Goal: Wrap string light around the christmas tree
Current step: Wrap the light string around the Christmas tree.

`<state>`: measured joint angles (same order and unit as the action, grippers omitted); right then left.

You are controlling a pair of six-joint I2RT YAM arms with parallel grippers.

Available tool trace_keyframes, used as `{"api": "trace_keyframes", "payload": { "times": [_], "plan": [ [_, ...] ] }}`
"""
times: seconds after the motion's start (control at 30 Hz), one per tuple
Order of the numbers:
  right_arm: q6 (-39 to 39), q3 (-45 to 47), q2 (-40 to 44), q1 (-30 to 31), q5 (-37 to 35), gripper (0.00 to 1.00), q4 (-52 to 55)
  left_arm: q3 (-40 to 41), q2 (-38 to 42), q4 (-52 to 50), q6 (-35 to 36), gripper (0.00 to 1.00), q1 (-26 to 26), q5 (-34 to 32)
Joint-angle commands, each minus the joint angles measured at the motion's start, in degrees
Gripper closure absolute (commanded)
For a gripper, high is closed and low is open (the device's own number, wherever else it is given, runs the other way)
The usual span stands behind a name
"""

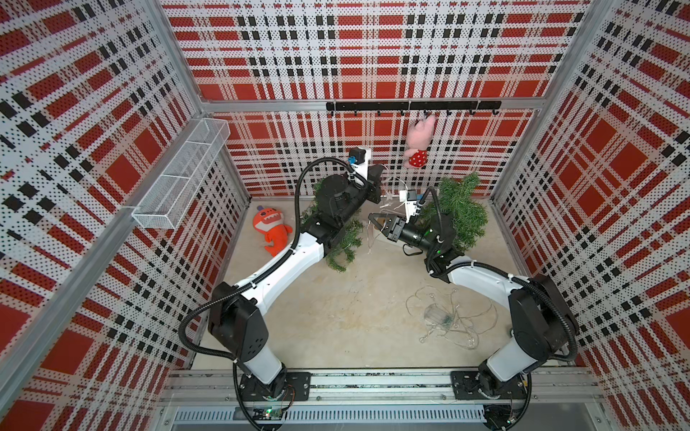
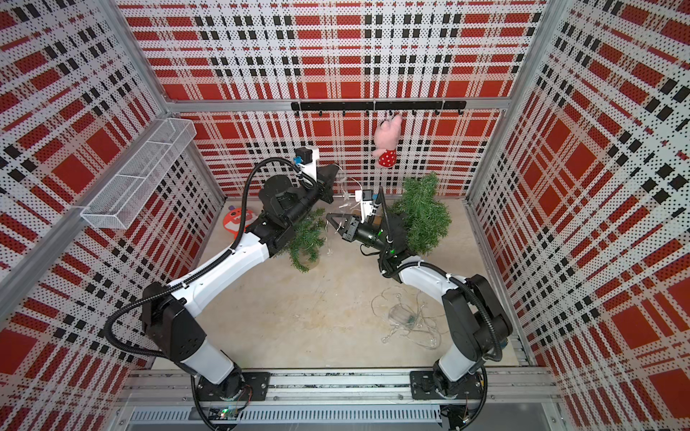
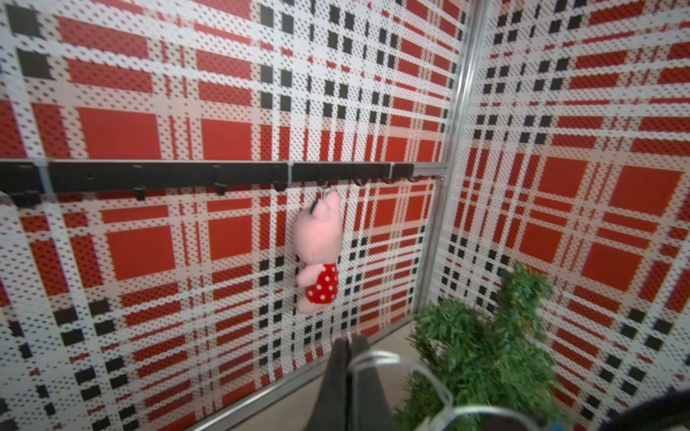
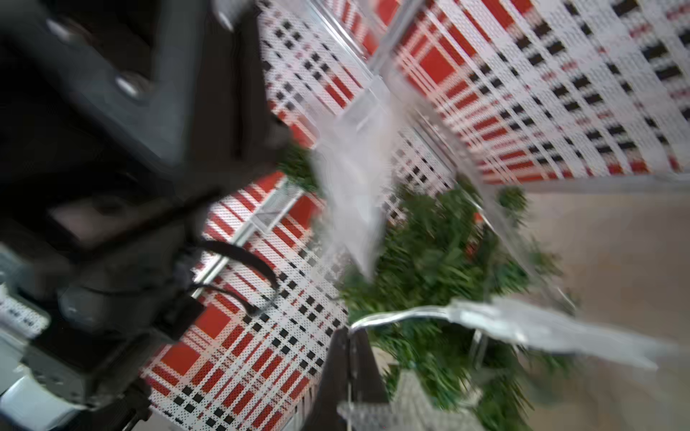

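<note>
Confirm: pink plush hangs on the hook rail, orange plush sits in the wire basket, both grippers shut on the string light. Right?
Wrong on one point: in both top views the orange plush lies on the floor, not in the wire basket. Pink plush hangs on the hook rail; left gripper and right gripper are shut on the string light.

A robotics lab cell — plaid perforated panels [image 1: 373, 44] and aluminium framing [image 1: 283, 106] are enclosing the tabletop [image 1: 354, 317], a mounting rail [image 1: 373, 384] running along its front.
</note>
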<state>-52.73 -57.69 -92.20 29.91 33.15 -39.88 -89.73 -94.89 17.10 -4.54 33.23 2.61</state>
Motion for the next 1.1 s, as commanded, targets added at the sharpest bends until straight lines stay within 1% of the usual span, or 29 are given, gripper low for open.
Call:
{"api": "trace_keyframes", "payload": {
  "times": [0.0,0.03,0.1,0.13,0.17,0.2,0.27,0.33,0.37,0.4,0.43,0.57,0.67,0.73,0.77,0.87,0.93,1.07],
  "plan": [
    [10.00,1.98,2.48,-1.07,-7.18,0.96,22.26,-8.27,0.00,0.48,1.45,1.00,-0.32,1.33],
    [10.73,2.83,2.49,-1.55,-9.20,0.92,24.08,-10.26,0.35,0.14,1.46,1.00,-0.05,1.70],
    [12.04,3.24,2.47,-1.62,-10.82,0.73,24.60,-11.61,1.89,0.53,1.07,1.00,1.07,2.72],
    [12.11,3.11,2.40,-1.66,-10.87,0.70,23.82,-11.53,2.95,0.74,0.98,1.00,2.15,3.27],
    [11.63,2.81,2.33,-1.62,-10.62,0.69,22.73,-11.12,3.92,0.78,1.14,1.00,3.24,3.70],
    [11.18,2.17,2.06,-1.59,-10.47,0.71,21.99,-10.18,4.95,0.74,1.72,1.00,4.71,4.27],
    [11.16,0.07,1.45,-1.54,-10.29,0.81,21.93,-8.17,6.57,0.63,3.24,1.00,7.11,4.69],
    [10.42,-0.90,1.17,-1.58,-8.96,0.91,19.80,-6.77,7.23,-0.29,4.16,1.00,7.90,4.12],
    [9.80,-0.97,1.31,-1.55,-7.80,0.94,18.43,-5.95,7.35,-0.62,4.12,1.00,7.63,3.65],
    [9.37,-0.96,1.59,-1.56,-7.31,0.93,17.70,-5.07,7.51,-0.65,3.97,1.00,7.06,3.33],
    [9.31,-0.99,1.80,-1.58,-7.26,0.91,17.97,-4.40,7.72,-0.67,3.50,1.00,6.37,3.20],
    [14.25,-0.48,5.25,-1.63,-10.26,0.61,23.25,-2.01,9.14,-0.82,1.77,1.00,4.68,4.68],
    [18.95,1.32,8.00,-1.84,-11.94,0.48,24.75,-1.43,10.44,-2.18,1.54,1.00,5.21,6.22],
    [20.56,2.72,9.17,-1.81,-11.52,0.42,23.70,-1.76,11.03,-4.35,2.26,1.00,6.30,6.86],
    [23.10,3.07,9.71,-1.82,-11.76,0.39,23.88,-1.65,11.47,-5.23,2.77,1.00,6.86,7.18],
    [26.91,3.79,11.68,-1.78,-11.78,0.32,22.79,-0.72,11.74,-7.14,3.66,0.99,7.64,6.19],
    [29.30,4.77,13.73,-1.48,-11.24,0.29,20.40,0.56,11.84,-6.68,3.24,0.99,7.38,5.63],
    [33.85,5.38,16.68,0.02,-11.20,0.28,17.87,1.44,11.16,-6.07,2.64,0.99,7.68,6.06]
  ]
}}
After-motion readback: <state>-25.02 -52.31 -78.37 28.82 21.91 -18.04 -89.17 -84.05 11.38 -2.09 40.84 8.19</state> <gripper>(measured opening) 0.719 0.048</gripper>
